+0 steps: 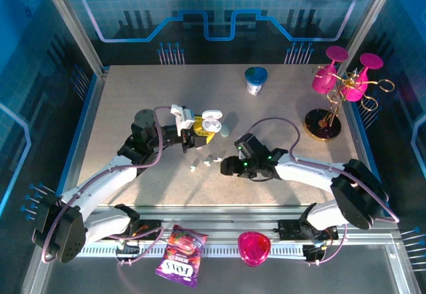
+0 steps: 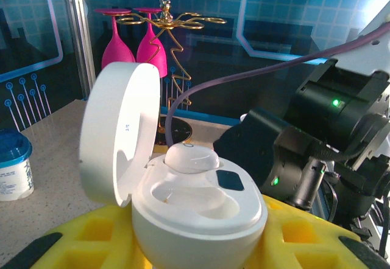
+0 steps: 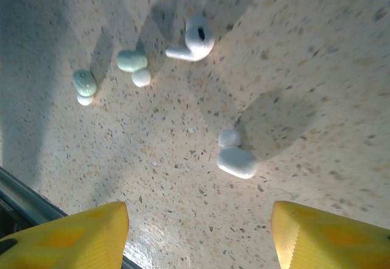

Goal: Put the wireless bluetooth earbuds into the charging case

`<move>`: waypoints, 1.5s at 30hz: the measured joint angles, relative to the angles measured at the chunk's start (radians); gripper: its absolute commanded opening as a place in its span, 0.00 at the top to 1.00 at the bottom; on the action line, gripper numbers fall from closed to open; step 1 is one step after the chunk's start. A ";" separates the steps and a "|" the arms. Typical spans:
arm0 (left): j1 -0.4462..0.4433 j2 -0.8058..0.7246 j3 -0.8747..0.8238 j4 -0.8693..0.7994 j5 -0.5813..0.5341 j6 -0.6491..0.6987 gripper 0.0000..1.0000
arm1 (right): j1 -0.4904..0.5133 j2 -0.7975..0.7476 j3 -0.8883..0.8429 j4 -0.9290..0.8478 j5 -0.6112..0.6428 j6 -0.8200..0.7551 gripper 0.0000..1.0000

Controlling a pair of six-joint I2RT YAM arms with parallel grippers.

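My left gripper (image 1: 198,133) is shut on the white charging case (image 1: 212,119), holding it above the table with its lid open. In the left wrist view the case (image 2: 198,220) sits between the yellow fingers (image 2: 73,244), lid (image 2: 116,132) swung up to the left. One white earbud (image 2: 189,157) sits in the far slot, and the near slot (image 2: 183,196) is empty. My right gripper (image 1: 226,165) is open and hovers low over loose earbuds (image 1: 206,163). Its view shows a white bud (image 3: 236,159) ahead of the fingers (image 3: 73,235), a stemmed one (image 3: 194,42) and two pale green ones (image 3: 133,62) farther off.
A blue-lidded cup (image 1: 255,80) stands at the back. A gold rack with pink glasses (image 1: 346,81) is at the back right. A small grey pebble-like object (image 1: 226,132) lies right of the held case. A candy bag (image 1: 180,257) and a pink object (image 1: 254,247) lie on the front rail.
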 measured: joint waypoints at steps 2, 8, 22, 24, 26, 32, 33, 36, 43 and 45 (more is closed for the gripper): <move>0.000 -0.002 0.001 -0.015 0.000 0.005 0.68 | 0.011 0.030 0.000 0.017 -0.009 0.011 0.37; 0.000 -0.003 0.001 -0.040 0.000 0.008 0.68 | 0.013 0.085 0.000 0.049 -0.022 0.024 0.38; 0.000 -0.018 0.001 -0.072 -0.001 0.026 0.68 | 0.010 0.161 0.048 0.056 -0.047 0.015 0.50; 0.000 -0.022 0.001 -0.074 -0.002 0.029 0.68 | 0.008 0.162 0.050 0.056 -0.047 0.014 0.50; 0.000 -0.024 0.001 -0.074 -0.005 0.029 0.68 | 0.003 0.173 0.061 0.057 -0.047 0.011 0.50; 0.000 -0.024 0.001 -0.080 -0.008 0.032 0.68 | -0.023 0.200 0.084 0.057 -0.046 -0.005 0.50; 0.000 -0.024 0.001 -0.082 -0.008 0.033 0.68 | -0.026 0.201 0.087 0.057 -0.046 -0.008 0.50; 0.000 -0.024 0.004 -0.090 -0.008 0.036 0.68 | -0.035 0.211 0.103 0.058 -0.047 -0.018 0.52; 0.000 -0.031 0.005 -0.104 -0.015 0.037 0.67 | -0.038 0.244 0.131 0.064 -0.066 -0.047 0.53; 0.000 -0.035 0.005 -0.104 -0.016 0.037 0.67 | -0.038 0.268 0.148 0.063 -0.074 -0.065 0.52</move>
